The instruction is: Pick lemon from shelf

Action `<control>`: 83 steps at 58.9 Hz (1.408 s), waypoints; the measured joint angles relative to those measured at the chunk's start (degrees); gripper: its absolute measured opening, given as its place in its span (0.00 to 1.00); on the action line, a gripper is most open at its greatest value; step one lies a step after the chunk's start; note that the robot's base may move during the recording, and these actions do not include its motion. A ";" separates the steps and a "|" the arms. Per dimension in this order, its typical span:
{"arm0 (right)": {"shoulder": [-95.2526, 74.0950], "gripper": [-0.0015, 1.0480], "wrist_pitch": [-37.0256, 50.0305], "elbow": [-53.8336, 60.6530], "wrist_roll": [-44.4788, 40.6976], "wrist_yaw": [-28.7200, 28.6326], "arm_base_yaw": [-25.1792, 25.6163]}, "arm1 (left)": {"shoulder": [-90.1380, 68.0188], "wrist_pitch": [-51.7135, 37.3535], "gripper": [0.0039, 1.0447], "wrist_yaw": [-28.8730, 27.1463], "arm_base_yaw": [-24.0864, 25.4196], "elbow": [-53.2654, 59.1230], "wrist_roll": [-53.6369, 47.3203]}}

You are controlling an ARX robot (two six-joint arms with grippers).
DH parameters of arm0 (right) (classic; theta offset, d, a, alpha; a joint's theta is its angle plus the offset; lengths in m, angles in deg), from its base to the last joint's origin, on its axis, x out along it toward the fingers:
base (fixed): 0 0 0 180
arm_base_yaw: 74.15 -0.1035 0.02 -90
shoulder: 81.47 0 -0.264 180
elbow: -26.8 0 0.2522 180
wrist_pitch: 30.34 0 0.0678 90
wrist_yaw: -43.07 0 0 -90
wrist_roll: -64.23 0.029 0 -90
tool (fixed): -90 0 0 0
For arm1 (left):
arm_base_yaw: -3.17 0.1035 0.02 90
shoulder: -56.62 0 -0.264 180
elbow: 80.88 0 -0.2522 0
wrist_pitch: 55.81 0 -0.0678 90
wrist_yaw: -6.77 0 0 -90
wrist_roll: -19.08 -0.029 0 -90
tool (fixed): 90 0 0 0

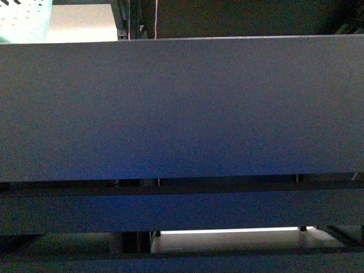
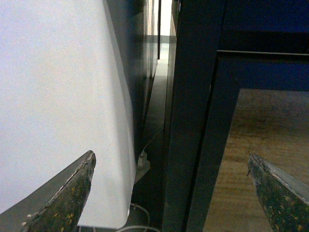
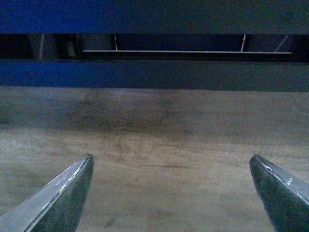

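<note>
The lemon is out of view in every frame. The shelf fills the front view as a broad dark panel seen from very close, with a lower dark rail under it. In the left wrist view my left gripper is open with nothing between its fingertips, beside a black upright of the shelf. My right gripper is open too, empty, over a wooden floor in front of a low dark shelf rail.
A white panel stands close beside the left gripper, with a white cable at its foot. Wooden floor shows past the black upright. A pale perforated box sits above the shelf's top edge.
</note>
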State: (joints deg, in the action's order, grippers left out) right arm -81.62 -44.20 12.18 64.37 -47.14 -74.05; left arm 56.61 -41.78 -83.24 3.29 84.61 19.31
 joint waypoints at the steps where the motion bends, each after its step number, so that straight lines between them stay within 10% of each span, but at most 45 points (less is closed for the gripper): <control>1: 0.00 0.93 0.00 0.00 0.00 0.00 0.00 | -0.02 0.00 0.92 0.00 0.00 0.00 0.00; 83: -0.63 0.93 -1.25 0.00 2.34 0.22 0.00 | -0.02 0.00 0.92 -0.02 0.00 0.00 -0.02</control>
State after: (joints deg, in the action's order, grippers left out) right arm -82.25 -45.44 12.18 66.71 -46.92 -74.05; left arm 56.59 -41.78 -83.26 3.29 84.61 19.29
